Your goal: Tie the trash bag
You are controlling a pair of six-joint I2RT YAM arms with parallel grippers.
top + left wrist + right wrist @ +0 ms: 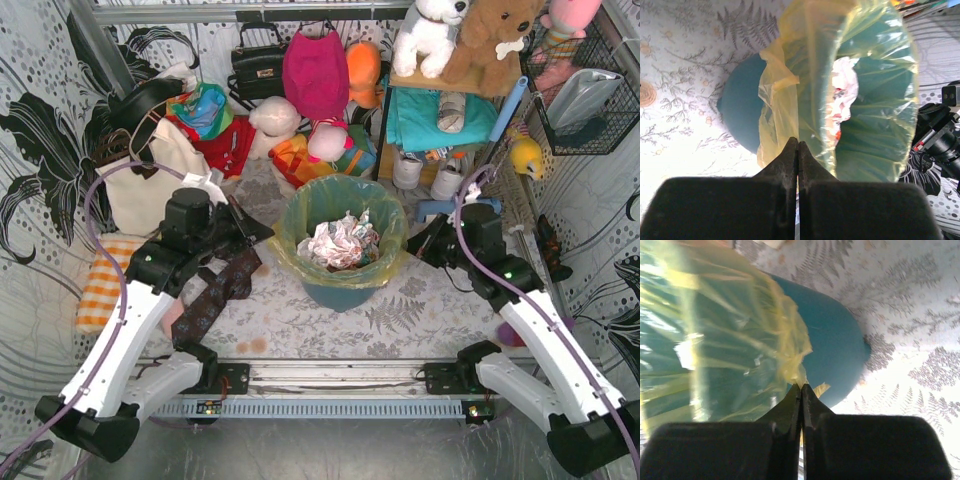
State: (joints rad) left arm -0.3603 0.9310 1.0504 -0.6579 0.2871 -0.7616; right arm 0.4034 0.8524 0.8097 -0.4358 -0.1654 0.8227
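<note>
The trash bag (300, 262) is thin yellow-green film lining a teal round bin (340, 295) at the table's middle, its edge folded down over the bin's rim. Crumpled white paper (340, 243) lies inside. My left gripper (265, 237) is at the bag's left edge; in the left wrist view its fingers (790, 160) are pressed together on the folded film of the trash bag (785, 100). My right gripper (412, 243) is at the right edge, shut on a gathered tuft of the trash bag (790, 355), with a yellow flap (821, 388) poking out beside the fingertips.
A cream tote bag (150, 180) with dark straps stands back left, and a dark patterned cloth (215, 290) and an orange checked cloth (100, 285) lie under the left arm. Bags and toys (315, 75) crowd the back; a shelf (450, 100) and wire basket (585, 90) stand right.
</note>
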